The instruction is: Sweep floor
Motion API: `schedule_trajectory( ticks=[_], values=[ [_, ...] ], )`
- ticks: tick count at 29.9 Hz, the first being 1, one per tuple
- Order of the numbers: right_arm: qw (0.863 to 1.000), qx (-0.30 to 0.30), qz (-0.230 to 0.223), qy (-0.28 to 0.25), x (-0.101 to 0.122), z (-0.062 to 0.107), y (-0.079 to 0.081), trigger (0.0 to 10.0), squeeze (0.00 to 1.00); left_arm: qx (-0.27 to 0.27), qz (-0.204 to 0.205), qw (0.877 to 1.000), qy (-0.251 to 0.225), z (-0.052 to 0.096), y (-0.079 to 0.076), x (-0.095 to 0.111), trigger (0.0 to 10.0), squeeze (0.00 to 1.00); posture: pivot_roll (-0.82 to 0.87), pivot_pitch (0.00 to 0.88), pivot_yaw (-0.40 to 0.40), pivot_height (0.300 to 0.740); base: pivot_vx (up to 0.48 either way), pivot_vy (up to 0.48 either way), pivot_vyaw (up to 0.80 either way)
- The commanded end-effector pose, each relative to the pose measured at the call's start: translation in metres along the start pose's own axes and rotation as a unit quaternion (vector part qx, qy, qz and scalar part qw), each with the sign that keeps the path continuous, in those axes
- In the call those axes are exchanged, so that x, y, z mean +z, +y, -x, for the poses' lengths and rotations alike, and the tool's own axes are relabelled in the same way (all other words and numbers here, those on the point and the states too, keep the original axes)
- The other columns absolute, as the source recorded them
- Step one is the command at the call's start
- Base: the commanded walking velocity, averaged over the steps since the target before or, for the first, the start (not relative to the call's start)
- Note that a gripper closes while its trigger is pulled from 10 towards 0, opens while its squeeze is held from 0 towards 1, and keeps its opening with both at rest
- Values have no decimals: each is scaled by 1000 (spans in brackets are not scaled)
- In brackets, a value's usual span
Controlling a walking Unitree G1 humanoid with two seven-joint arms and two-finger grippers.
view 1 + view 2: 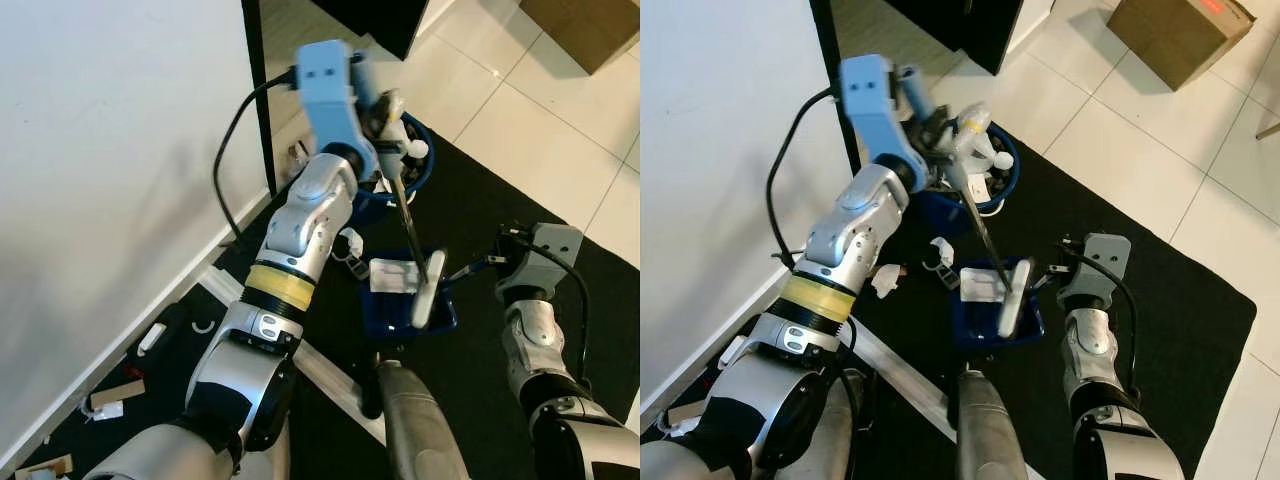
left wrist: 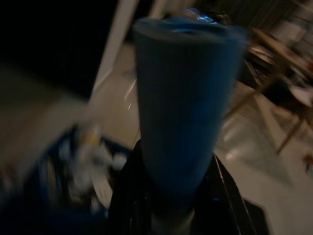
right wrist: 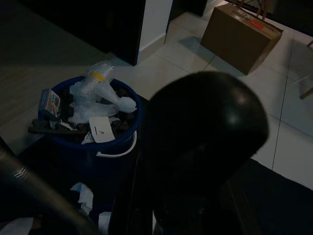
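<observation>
- Left gripper is raised at about 11 o'clock in the head view, and its fingers are closed around the blue handle of the broom.
- Broom shaft runs down from this grip to the broom head, which rests over the blue dustpan on the black mat.
- A flat white piece lies in the dustpan.
- Right gripper is at 3 o'clock of the dustpan; its fingers are closed around the dustpan's dark handle.
- Blue bucket, full of trash, stands at 12 o'clock of the dustpan.
- Paper scraps lie on the mat at 9 o'clock of the dustpan.
</observation>
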State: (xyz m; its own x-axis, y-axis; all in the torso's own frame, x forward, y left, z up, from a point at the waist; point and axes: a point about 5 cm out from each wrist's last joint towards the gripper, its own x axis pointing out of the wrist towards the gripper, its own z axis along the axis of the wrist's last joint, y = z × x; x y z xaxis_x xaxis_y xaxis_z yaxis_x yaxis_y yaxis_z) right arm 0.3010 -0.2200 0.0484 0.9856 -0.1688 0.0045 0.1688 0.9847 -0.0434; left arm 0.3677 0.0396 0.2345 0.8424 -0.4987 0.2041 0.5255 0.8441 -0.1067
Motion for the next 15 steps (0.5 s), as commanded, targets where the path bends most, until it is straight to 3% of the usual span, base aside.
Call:
schedule_trajectory(
  ticks=[1,2,3,5,9,12,13,15],
  values=[
    [995,12,5,96,-36,23,1,0,0,-20,-85,994,-59,1,6,23,10000,0,79,269,-65,740,0,0,0],
    [995,12,6,96,-37,24,0,0,0,-22,-133,988,-71,5,14,24,10000,0,80,271,-67,740,0,0,0],
    [995,12,6,96,-37,24,0,0,0,-22,-133,988,-71,5,14,24,10000,0,80,271,-67,740,0,0,0],
    [995,12,7,96,-37,24,-2,0,0,-21,-185,979,-87,13,23,25,10000,0,81,273,-70,740,0,0,0],
    [995,14,9,97,-38,27,-2,0,0,36,-194,978,-74,21,34,10,10000,0,74,277,-71,740,0,0,0],
    [995,14,9,97,-39,28,-2,0,0,44,-218,973,-66,25,35,0,10000,0,72,280,-70,740,0,0,0],
    [995,17,11,97,-40,29,-2,0,0,54,-253,964,-67,28,34,-13,10000,0,71,284,-69,740,0,0,0],
    [995,20,12,97,-41,30,-1,0,0,55,-267,960,-65,29,33,-22,10000,0,66,289,-68,740,0,0,0]
  ],
)
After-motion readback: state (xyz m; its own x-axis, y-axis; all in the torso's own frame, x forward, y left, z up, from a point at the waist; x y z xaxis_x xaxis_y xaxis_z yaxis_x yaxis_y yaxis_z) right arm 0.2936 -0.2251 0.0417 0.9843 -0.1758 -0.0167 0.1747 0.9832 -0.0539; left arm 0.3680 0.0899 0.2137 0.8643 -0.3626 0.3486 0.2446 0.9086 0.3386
